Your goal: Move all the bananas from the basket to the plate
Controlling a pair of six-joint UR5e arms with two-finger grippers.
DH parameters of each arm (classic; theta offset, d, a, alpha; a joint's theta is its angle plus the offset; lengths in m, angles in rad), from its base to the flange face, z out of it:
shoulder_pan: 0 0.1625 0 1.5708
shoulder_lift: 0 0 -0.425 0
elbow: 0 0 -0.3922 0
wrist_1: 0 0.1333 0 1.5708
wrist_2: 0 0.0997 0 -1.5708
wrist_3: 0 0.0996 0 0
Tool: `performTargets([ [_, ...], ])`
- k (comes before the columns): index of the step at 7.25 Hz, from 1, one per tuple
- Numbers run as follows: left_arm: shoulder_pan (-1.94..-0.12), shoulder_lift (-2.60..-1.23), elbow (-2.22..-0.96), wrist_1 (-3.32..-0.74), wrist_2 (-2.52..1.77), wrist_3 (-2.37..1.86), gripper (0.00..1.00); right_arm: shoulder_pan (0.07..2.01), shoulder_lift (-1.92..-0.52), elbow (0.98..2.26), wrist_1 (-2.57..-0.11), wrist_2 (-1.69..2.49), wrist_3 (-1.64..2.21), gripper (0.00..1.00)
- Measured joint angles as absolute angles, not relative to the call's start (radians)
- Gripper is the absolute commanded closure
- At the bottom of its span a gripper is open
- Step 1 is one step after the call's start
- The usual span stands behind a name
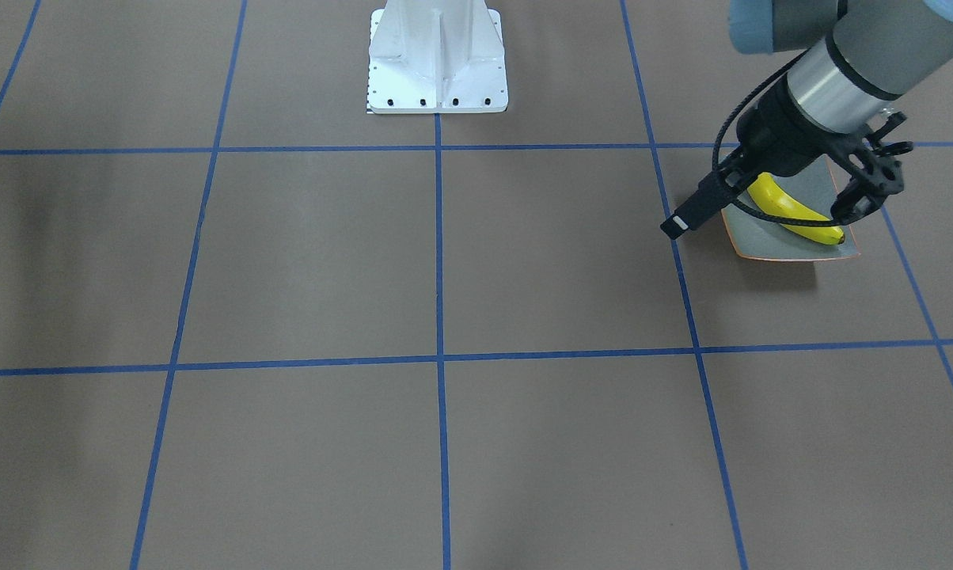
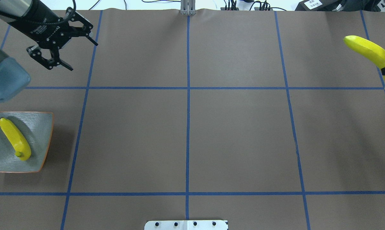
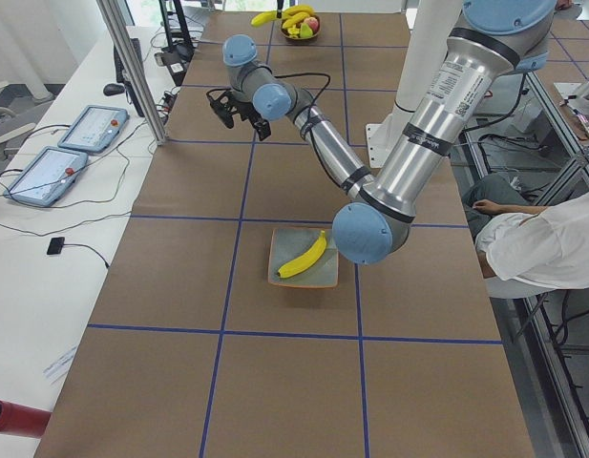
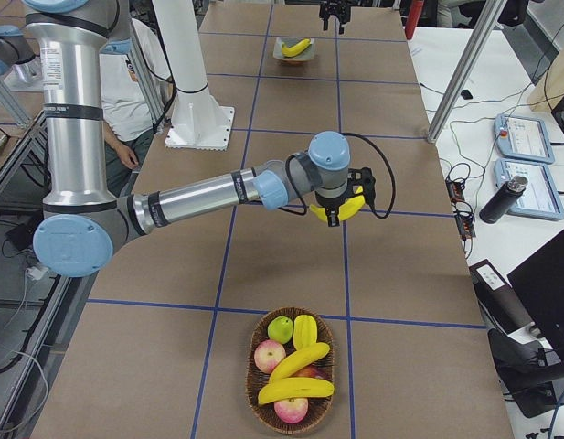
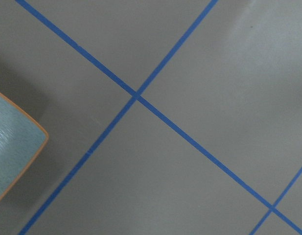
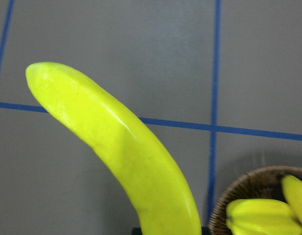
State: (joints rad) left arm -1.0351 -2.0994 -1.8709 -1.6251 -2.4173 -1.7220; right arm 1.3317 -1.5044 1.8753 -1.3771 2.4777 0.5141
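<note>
Above table (image 2: pixel 237 137), left tool (image 2: pixel 82 56) spread wide clear of plate (image 2: pixel 40 127), right tool (image 4: pixel 335 218) clamping banana (image 2: pixel 368 51)

Was a robot lab, two arms (image 3: pixel 423 143) at a table (image 3: pixel 179 267) taped in blue squares, pendants (image 3: pixel 89 129) on a side bench (image 3: pixel 27 286), loose cables (image 3: pixel 79 225), metal posts (image 3: pixel 132 67)

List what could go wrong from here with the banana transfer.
1. The right gripper pinches the held banana near one end; the long overhang could swing or slip out in transit.
2. The plate lies across the table near the open left gripper; the arms could clash.
3. The plated banana already crosses the small plate; the next may roll off.
</note>
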Motion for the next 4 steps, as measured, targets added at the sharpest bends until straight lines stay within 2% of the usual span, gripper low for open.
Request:
performTargets([
  [4, -0.936, -2.241, -1.754, -1.934, -2.346, -2.015, 0.00, 1.019, -1.194, 1.925, -1.376, 2.482, 1.131, 1.00],
])
